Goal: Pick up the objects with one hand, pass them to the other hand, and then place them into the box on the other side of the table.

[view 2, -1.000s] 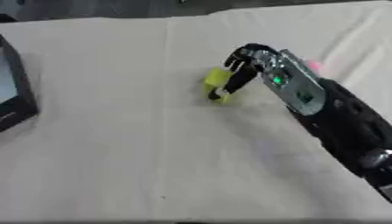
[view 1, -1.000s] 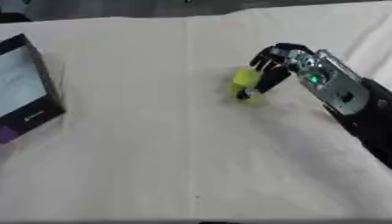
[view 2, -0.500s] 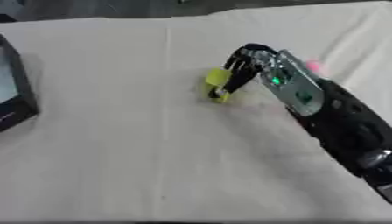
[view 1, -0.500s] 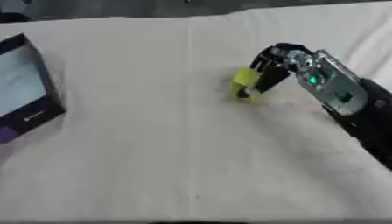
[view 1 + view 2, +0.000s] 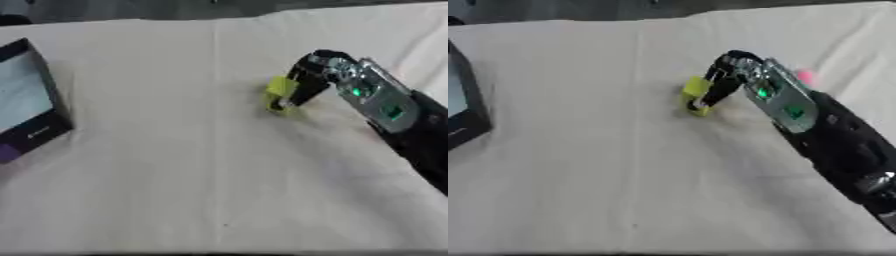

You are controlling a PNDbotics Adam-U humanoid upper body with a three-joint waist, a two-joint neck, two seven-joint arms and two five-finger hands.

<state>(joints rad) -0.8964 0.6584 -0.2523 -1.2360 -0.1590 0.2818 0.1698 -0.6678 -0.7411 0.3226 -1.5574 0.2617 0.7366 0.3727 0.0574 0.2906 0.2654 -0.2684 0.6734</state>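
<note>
- Our right hand (image 5: pixel 319 75) sits right of centre, its fingers (image 5: pixel 297 92) curled round a yellow-green block (image 5: pixel 280 92) that looks to be touching the cloth-covered surface (image 5: pixel 175 175).
- We may lose the block on lifting: we cannot tell how much the fingers cover.
- The box (image 5: pixel 26 107) waits at the left edge; our left hand is unseen, so the handover could misalign.

The right hand (image 5: pixel 308 82) has black fingers (image 5: pixel 715 92) that run into a silver-grey back plate. On that plate glows a small green light (image 5: pixel 356 92), with a darker green square patch (image 5: pixel 393 111) set toward four o'clock of it. Beyond the plate, the forearm (image 5: pixel 846 150) is bulky and matte black.
</note>
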